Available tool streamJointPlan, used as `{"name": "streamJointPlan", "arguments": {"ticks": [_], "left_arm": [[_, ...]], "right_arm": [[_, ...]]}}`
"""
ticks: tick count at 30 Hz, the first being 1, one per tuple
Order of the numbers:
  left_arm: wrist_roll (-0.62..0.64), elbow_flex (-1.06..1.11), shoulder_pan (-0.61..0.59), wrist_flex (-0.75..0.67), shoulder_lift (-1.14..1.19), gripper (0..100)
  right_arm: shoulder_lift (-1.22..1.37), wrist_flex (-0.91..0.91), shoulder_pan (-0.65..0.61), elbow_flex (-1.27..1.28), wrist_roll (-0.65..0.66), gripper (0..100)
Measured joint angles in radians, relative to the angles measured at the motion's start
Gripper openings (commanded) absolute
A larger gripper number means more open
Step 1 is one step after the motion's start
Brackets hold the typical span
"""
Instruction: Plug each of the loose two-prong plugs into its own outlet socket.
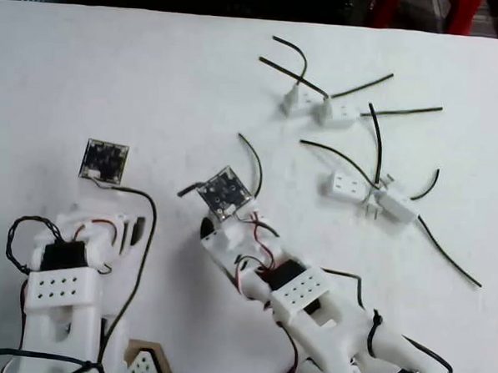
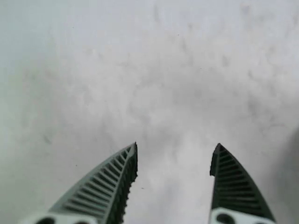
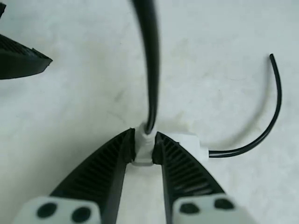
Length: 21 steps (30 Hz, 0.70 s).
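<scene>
My right gripper (image 3: pixel 142 136) is shut on a small white plug (image 3: pixel 143 148), whose black cord (image 3: pixel 149 65) rises towards the camera. Against that plug sits a second white piece (image 3: pixel 189 140) with a thin cord (image 3: pixel 273 107) curving away over the table. From above, the right arm (image 1: pixel 302 294) reaches to the table's middle, and a curved cord (image 1: pixel 254 166) shows beyond its camera board. My left gripper (image 2: pixel 174 151) hangs open over bare white table. At the back right lie a white socket block (image 1: pixel 347 186), a pronged plug (image 1: pixel 394 204) and two more white pieces (image 1: pixel 297 98) (image 1: pixel 337 113), all with black cords.
A dark ribbed tip (image 3: pixel 18 60) juts into the right wrist view, apart from the held plug. Loose black cords (image 1: pixel 450 255) trail across the right side of the table (image 1: pixel 154 81). The left arm (image 1: pixel 60 285) stands at the front left.
</scene>
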Motion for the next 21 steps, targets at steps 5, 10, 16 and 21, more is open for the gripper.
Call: {"name": "streamJointPlan", "arguments": {"ticks": [5, 10, 16, 21], "left_arm": [[0.0, 0.0, 0.0, 0.0, 0.0, 26], [0.0, 0.009, 0.0, 0.0, 0.0, 26], [0.0, 0.009, 0.0, 0.0, 0.0, 26], [0.0, 0.009, 0.0, 0.0, 0.0, 26]], "right_arm": [[-0.006, 0.0, 0.0, 0.006, 0.0, 1.9], [-0.005, 0.055, 0.0, -0.005, 0.005, 1.9], [-0.005, 0.109, -0.003, -0.005, 0.098, 1.9], [-0.005, 0.153, -0.003, -0.026, 0.11, 1.9]]}}
